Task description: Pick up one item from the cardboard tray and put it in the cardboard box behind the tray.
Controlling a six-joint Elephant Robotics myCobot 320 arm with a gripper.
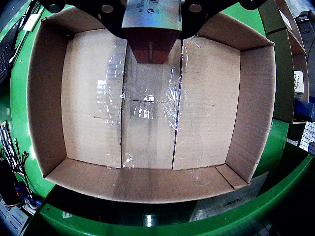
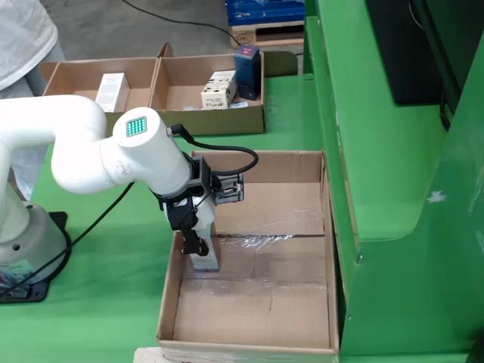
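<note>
In the wrist view my gripper (image 1: 151, 12) is at the top edge, its black fingers (image 1: 106, 17) shut on a small carton with a grey top and red side (image 1: 150, 46). Below it is the floor of the large open cardboard box (image 1: 93, 98), bare apart from clear tape on its seams. In the fixed view the gripper (image 2: 195, 240) holds the carton (image 2: 205, 259) low inside the box (image 2: 261, 302), close to its left wall. The cardboard tray (image 2: 181, 102) lies beyond the box and holds two white cartons (image 2: 112, 91) (image 2: 218, 89) and a blue one (image 2: 246, 72).
A green machine housing (image 2: 378, 151) rises right beside the box in the fixed view. The arm's grey base (image 2: 26, 249) and black cable (image 2: 91, 227) are on the green surface at the left. A person in white (image 2: 23, 38) stands at the upper left.
</note>
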